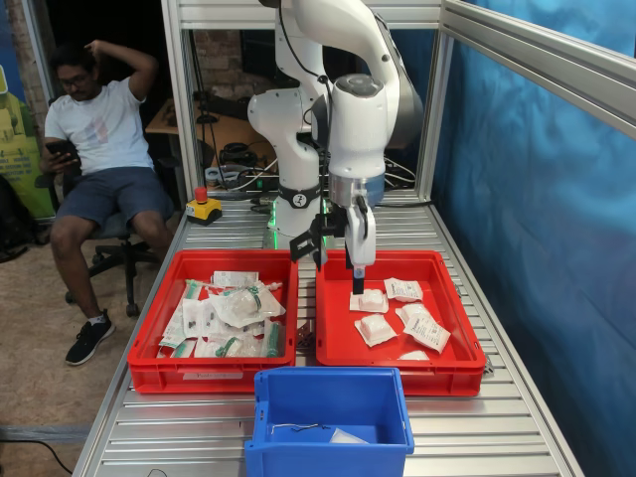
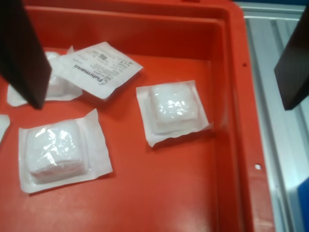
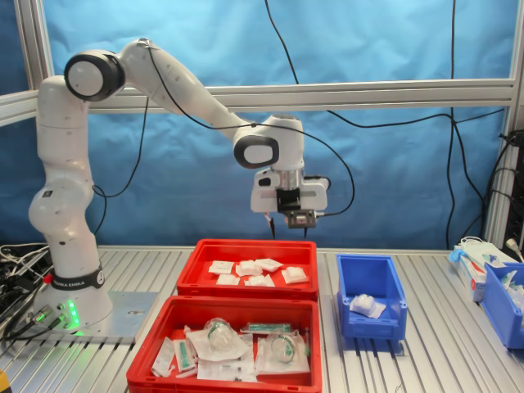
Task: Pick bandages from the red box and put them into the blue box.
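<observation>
The red box (image 1: 397, 378) holds several bandages, among them one at the far side (image 1: 369, 300) and one nearer the front (image 1: 422, 326). My gripper (image 1: 358, 270) hangs open and empty above the box's front part. In the wrist view the two dark fingers (image 2: 24, 53) stand wide apart over a puffy bandage (image 2: 174, 108). Another bandage (image 2: 55, 152) and a labelled packet (image 2: 99, 70) lie beside it on the red floor (image 2: 159, 193). The blue box (image 1: 328, 462) holds one white packet (image 1: 348, 435). The second exterior view shows the gripper (image 3: 299, 219), red box (image 3: 246, 288) and blue box (image 3: 368, 326).
A twin red crate (image 1: 159, 373) crowded with green-and-white packets stands beside the red box. A man (image 1: 99, 149) sits at the first exterior view's left, and a red stop button (image 1: 203, 207) is on the table. More blue bins (image 3: 503, 303) stand at the second exterior view's right.
</observation>
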Action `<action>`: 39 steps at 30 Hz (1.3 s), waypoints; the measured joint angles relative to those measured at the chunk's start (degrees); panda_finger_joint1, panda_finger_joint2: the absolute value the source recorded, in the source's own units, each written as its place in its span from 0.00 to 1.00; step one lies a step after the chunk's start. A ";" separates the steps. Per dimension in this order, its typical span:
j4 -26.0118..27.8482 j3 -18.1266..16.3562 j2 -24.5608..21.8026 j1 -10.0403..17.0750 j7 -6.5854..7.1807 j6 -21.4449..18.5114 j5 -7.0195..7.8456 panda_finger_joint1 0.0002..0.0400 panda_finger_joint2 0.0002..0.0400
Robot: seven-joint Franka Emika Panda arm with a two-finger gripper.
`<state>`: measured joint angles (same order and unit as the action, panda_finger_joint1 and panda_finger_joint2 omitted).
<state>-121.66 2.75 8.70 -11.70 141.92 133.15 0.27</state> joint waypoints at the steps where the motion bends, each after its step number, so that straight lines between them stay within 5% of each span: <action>1: -0.14 -0.02 0.35 -0.16 0.00 0.26 0.00 1.00 1.00; 29: -0.77 -0.67 4.96 -6.22 0.00 2.41 -0.05 1.00 1.00; 39: -0.82 -0.84 7.06 -9.06 0.00 5.70 -1.74 1.00 1.00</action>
<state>-122.48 1.91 15.76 -20.76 141.92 138.86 -1.47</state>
